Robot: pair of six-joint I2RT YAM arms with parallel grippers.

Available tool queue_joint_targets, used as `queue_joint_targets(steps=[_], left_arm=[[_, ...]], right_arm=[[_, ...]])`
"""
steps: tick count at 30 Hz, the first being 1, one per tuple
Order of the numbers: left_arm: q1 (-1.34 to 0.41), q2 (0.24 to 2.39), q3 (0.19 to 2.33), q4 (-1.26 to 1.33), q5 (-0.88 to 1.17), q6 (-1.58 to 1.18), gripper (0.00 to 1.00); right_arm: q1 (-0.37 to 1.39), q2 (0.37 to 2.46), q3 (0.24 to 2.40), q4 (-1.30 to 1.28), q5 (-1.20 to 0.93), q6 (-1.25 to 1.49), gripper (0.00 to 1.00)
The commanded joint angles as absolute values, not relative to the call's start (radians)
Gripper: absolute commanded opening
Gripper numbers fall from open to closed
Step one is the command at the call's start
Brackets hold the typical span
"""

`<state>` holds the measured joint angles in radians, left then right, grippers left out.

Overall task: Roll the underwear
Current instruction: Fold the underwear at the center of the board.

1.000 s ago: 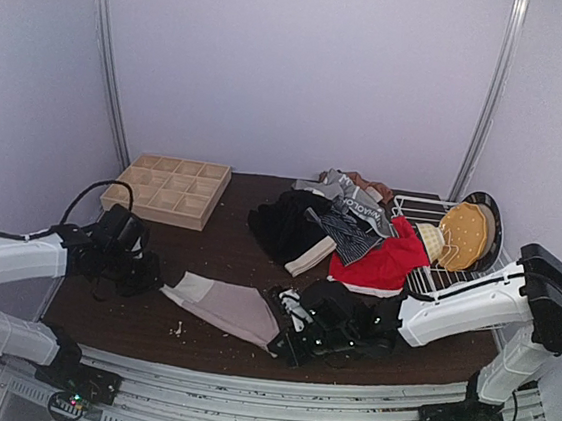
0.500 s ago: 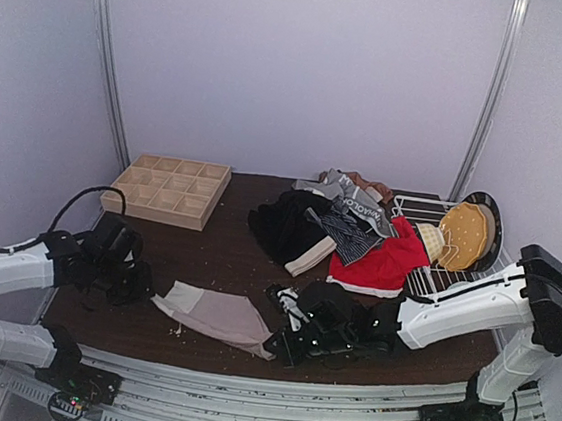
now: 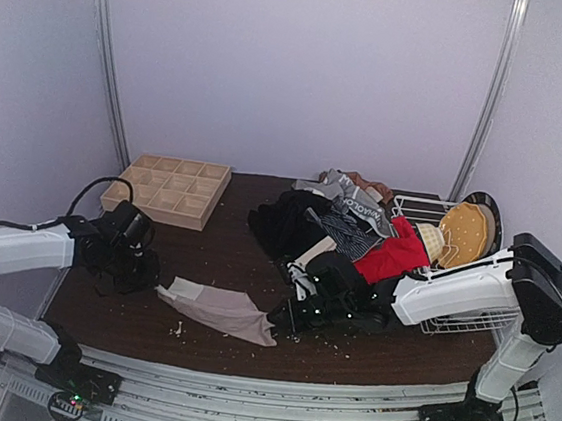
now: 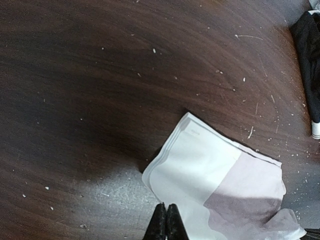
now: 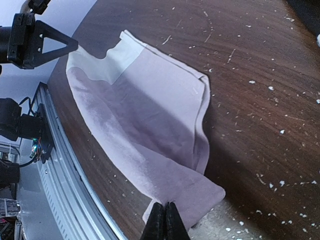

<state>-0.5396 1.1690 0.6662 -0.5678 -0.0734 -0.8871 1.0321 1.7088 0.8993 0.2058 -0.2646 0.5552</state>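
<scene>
A pale pink-beige underwear (image 3: 218, 309) with a whitish waistband lies stretched along the front of the dark table (image 3: 227, 250). My left gripper (image 3: 153, 285) is shut on its left waistband edge (image 4: 187, 165), fingertips (image 4: 161, 215) pressed together. My right gripper (image 3: 274, 320) is shut on the folded right end (image 5: 165, 165), where the cloth puckers at the tips. More underwear is heaped at the back right: black (image 3: 285, 223), grey-striped (image 3: 350, 228) and red (image 3: 397, 255).
A wooden grid tray (image 3: 168, 189) stands at the back left. A wire rack (image 3: 463, 318) and a yellow round thing (image 3: 465, 233) are at the right. The table's front edge and metal rail (image 5: 70, 165) run close beside the cloth. Crumbs dot the wood.
Both grippers stay shut on the pale underwear. The right gripper has moved back from the front edge, and the left dipped then returned. The cloth now lies narrower and farther from the edge.
</scene>
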Motion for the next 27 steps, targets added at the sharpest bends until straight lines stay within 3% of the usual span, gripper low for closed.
queue_joint_targets(steps=[1, 27], left_arm=[[-0.516, 1.212, 0.7, -0.518, -0.088, -0.875, 0.0], [-0.484, 1.496, 0.86, -0.46, -0.109, -0.833, 0.0]], right_arm=[[0.991, 1.755, 0.923, 0.236, -0.297, 0.563, 0.0], [0.909, 1.908, 0.935, 0.335, -0.371, 0.602, 0.0]])
